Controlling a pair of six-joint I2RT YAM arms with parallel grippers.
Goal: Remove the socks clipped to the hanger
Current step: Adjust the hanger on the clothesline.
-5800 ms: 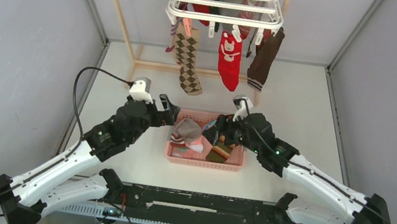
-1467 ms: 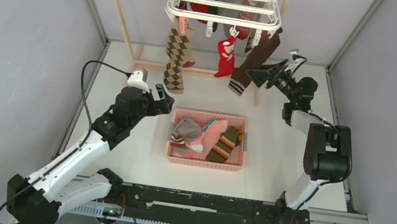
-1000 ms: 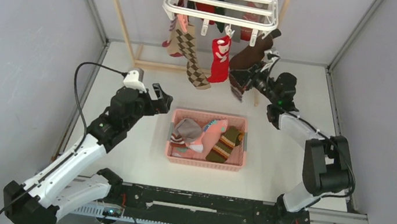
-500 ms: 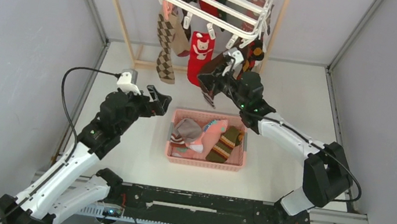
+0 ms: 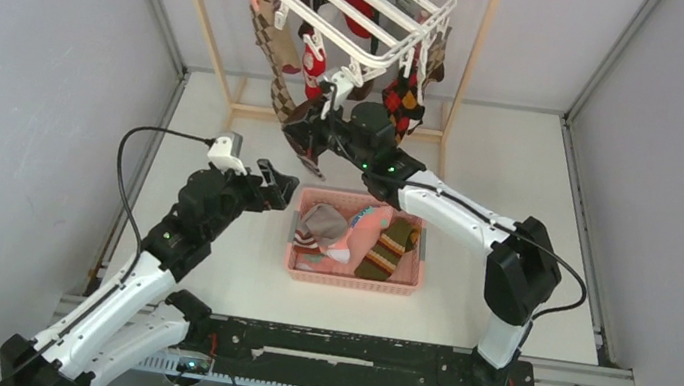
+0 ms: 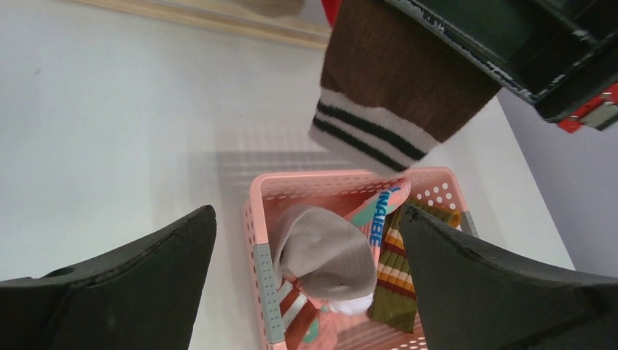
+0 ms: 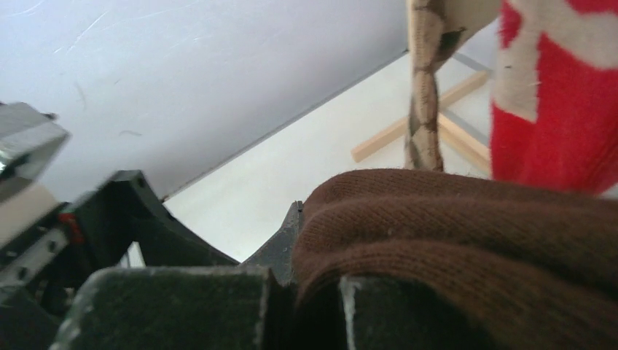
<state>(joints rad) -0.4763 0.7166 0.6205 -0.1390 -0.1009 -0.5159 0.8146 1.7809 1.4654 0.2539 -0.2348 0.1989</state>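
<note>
A dark brown sock (image 7: 474, 248) is clamped in the right gripper (image 5: 309, 145) under the tilted hanger (image 5: 415, 32). The left gripper (image 5: 276, 184) is held wide, empty, beside the pink basket (image 5: 362, 198).

White arm links (image 5: 117, 295), black joints, black left hand (image 6: 307, 219), looping cable (image 5: 120, 157).

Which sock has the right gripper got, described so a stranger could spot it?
Look under the tilted white hanger, near the pink basket, where the right gripper is shut on the dark brown sock. Its cuff is white with dark stripes, unlike the red sock and the argyle sock beside it.
</note>
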